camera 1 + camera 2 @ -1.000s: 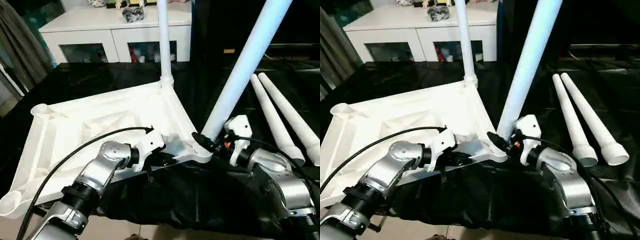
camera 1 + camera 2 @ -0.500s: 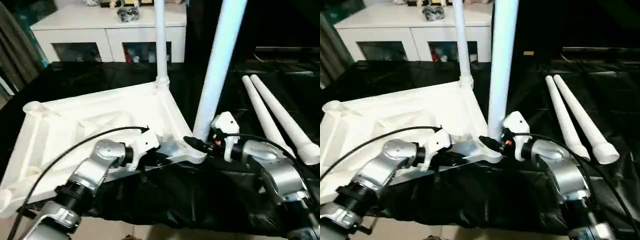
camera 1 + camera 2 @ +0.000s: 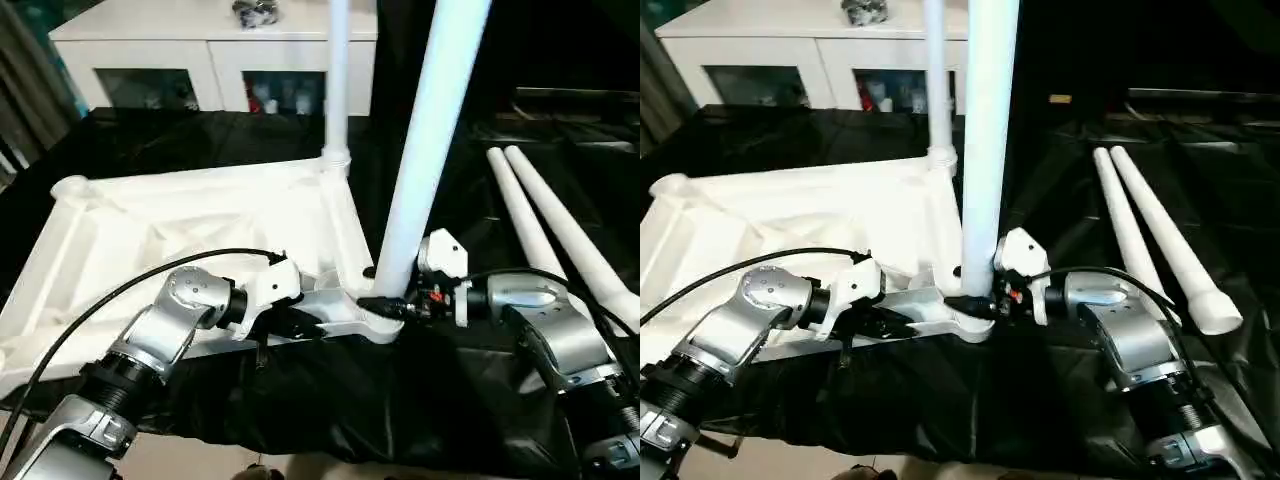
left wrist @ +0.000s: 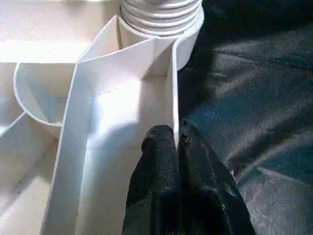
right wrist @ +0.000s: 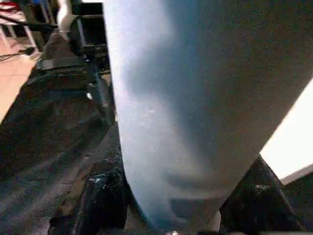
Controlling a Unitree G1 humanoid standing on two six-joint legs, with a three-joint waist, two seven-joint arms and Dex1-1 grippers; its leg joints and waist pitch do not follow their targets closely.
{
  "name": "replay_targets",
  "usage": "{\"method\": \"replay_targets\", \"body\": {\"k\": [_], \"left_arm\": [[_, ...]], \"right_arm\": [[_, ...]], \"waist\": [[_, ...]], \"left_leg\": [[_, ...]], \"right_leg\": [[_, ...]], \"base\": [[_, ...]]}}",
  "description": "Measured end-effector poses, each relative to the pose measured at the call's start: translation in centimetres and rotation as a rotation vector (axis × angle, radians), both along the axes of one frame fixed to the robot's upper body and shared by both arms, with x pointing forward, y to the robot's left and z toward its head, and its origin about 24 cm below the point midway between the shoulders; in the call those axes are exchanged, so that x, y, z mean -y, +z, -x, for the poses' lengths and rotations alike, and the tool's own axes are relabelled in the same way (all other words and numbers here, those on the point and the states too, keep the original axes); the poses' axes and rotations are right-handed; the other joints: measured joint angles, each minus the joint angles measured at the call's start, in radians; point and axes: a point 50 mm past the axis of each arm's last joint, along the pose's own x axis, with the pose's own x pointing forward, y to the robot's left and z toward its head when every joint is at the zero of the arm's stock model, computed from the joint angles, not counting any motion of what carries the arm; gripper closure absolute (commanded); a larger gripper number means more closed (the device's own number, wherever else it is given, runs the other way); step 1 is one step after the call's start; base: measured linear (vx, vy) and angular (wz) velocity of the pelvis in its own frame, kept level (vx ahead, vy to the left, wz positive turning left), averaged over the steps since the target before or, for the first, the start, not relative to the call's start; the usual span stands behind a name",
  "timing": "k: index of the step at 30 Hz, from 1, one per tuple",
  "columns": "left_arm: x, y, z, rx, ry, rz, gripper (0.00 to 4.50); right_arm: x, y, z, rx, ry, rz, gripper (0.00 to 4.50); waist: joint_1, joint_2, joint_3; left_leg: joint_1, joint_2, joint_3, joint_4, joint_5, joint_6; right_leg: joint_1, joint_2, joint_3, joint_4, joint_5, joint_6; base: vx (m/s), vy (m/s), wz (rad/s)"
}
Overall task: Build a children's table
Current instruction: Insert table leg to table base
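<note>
- The step in hand looks like seating the second leg (image 3: 425,140) into the near corner socket (image 3: 372,315) of the upturned tabletop (image 3: 180,235). This leg stands almost upright, its lower end at the socket; whether it is fully home I cannot tell.
- The tabletop lies ribbed side up on the black-draped table (image 3: 480,380), in front of a white cabinet (image 3: 215,55) with glass doors.
- One leg (image 3: 337,75) already stands upright in the far corner socket. Two loose legs (image 3: 555,235) lie side by side on the cloth to the robot's right, well apart from the tabletop.
- The right pincer (image 3: 392,305) grips the second leg low down, just above the socket — in the right wrist view its dark fingers (image 5: 100,200) sit on either side of the tube, about half open to the tube's width.
- The left pincer (image 4: 177,147) is closed tight, its two black fingertips pinching the thin outer rim of the tabletop near that same corner, apparently steadying the piece.
- Next, I judge, the leg needs to be kept plumb and pressed or twisted down until its ridged end is seated — with the left pincer holding the rim so the tabletop does not slide on the cloth.
</note>
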Motion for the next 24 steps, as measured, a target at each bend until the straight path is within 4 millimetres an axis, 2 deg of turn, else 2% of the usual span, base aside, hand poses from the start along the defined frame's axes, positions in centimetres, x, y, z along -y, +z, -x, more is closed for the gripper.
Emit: {"method": "replay_targets", "body": {"k": [8, 11, 13, 18, 20, 22, 24], "left_arm": [[0.2, 0.0, -0.4, 0.006, 0.011, 0.001, 4.5], [0.5, 0.1, -0.9, 0.048, 0.061, -0.016, 4.5], [1.3, 0.1, -1.5, 0.082, 0.165, -0.008, 4.5], [4.0, 0.0, -2.0, 0.101, 0.338, 0.023, 4.5], [5.1, 0.0, -2.1, 0.113, 0.414, 0.027, 4.5], [6.0, -0.1, -2.2, 0.123, 0.458, 0.027, 4.5], [6.4, -0.1, -2.2, 0.128, 0.48, 0.028, 4.5]], "right_arm": [[-0.2, -0.2, -0.4, 0.016, -0.029, -0.017, 2.59], [-0.5, -0.3, -1.3, 0.026, -0.132, -0.051, 2.59], [-0.7, -0.5, -2.7, 0.042, -0.293, -0.083, 2.59], [-0.9, -0.7, -4.6, 0.061, -0.567, -0.121, 2.59], [-1.3, -0.8, -5.5, 0.061, -0.674, -0.13, 2.59], [-1.7, -0.9, -6.0, 0.059, -0.738, -0.135, 2.59], [-1.8, -1.0, -6.2, 0.053, -0.769, -0.132, 2.59]], "waist": [[0.0, 0.004, 0.006], [-0.001, 0.007, 0.011], [-0.006, 0.009, 0.018], [-0.022, 0.013, 0.023], [-0.027, 0.013, 0.024], [-0.03, 0.013, 0.024], [-0.03, 0.013, 0.024]], "left_leg": [[0.003, 0.0, 0.0, -0.003, 0.0, 0.0], [0.006, 0.0, 0.0, -0.004, 0.0, 0.0], [0.007, 0.0, 0.0, -0.005, 0.0, 0.0], [0.007, -0.001, -0.005, -0.013, 0.0, 0.0], [0.006, -0.002, -0.005, -0.013, 0.0, 0.0], [0.007, -0.005, -0.005, -0.013, 0.0, 0.0], [0.007, -0.005, -0.007, -0.014, 0.0, 0.0]], "right_leg": [[0.001, 0.0, 0.0, 0.0, -0.002, 0.004], [0.001, 0.0, 0.0, -0.001, -0.003, 0.004], [0.0, 0.0, 0.0, -0.002, -0.003, 0.004], [0.001, 0.0, -0.01, -0.031, -0.003, 0.005], [0.001, -0.001, -0.011, -0.036, -0.003, 0.005], [0.001, -0.006, -0.016, -0.04, -0.003, 0.005], [0.002, -0.012, -0.029, -0.047, -0.003, 0.005]], "base": [[0.0, 0.0, 0.0], [0.0, 0.0, 0.0], [-0.061, 0.005, -0.07], [-0.037, 0.013, -0.07], [0.0, 0.0, 0.0], [0.0, 0.0, 0.0], [0.0, 0.0, 0.0]]}}
